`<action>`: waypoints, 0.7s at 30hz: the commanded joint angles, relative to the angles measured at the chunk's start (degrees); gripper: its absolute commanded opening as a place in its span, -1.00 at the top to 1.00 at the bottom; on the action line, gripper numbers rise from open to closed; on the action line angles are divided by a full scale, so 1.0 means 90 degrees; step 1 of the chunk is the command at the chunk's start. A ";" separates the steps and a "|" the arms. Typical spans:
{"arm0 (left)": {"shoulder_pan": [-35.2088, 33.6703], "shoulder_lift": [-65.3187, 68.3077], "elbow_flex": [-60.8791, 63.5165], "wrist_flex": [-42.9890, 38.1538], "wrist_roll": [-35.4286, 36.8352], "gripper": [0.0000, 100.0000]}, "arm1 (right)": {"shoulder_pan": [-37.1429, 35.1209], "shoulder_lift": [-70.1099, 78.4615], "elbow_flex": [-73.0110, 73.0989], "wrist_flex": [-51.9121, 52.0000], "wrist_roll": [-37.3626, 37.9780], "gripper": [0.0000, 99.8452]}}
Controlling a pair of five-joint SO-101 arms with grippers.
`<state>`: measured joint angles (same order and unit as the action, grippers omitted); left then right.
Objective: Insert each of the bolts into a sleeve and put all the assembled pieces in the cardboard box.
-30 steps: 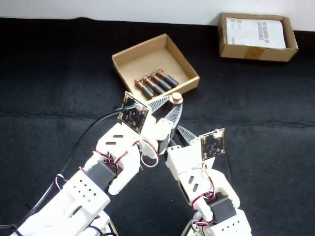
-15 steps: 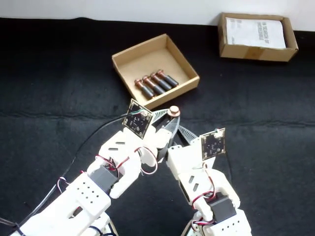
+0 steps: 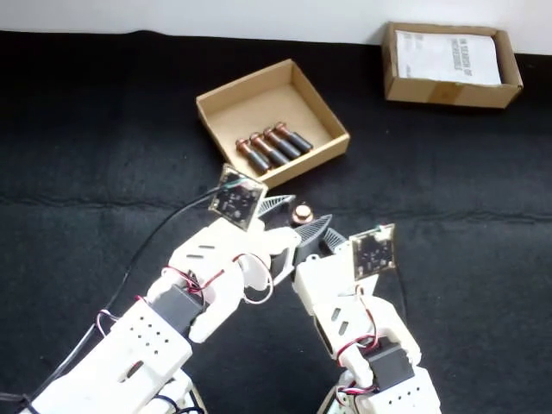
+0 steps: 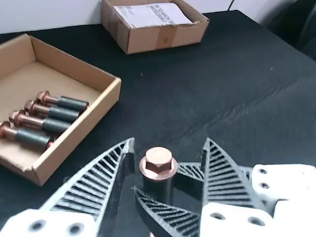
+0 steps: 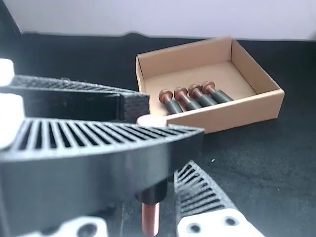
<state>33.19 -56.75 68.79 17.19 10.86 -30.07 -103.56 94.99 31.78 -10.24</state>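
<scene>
An assembled piece, a copper-headed bolt (image 3: 302, 213) inside a dark sleeve (image 4: 157, 190), stands upright between both grippers, in front of the open cardboard box (image 3: 259, 82). My right gripper (image 3: 312, 231) is shut on the sleeve; the bolt's threaded end (image 5: 148, 219) hangs below its fingers (image 5: 98, 148). My left gripper (image 4: 169, 145) is open, with one finger on each side of the bolt head (image 4: 158, 164) and a gap on both sides. Several assembled pieces (image 3: 274, 145) lie side by side in the box (image 4: 79, 138), near its front wall (image 5: 237, 116).
A second, smaller cardboard box (image 3: 453, 65) holding a printed sheet sits at the back right on the black cloth (image 3: 103, 155). Both arms crowd the front middle. Open cloth lies to the left and right of the box.
The piece has come back from the box's front edge toward the arms. The left gripper's fingers now stand apart around it, and the right gripper's fingers have stayed shut and still.
</scene>
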 commanded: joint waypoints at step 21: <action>-0.0366 -0.2662 -0.1626 0.2657 -0.0078 0.97 | 0.0503 -0.0142 0.0904 -0.0093 -0.0029 0.98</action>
<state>32.04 -76.53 56.40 40.04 10.68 -26.37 -103.56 94.99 31.78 -10.24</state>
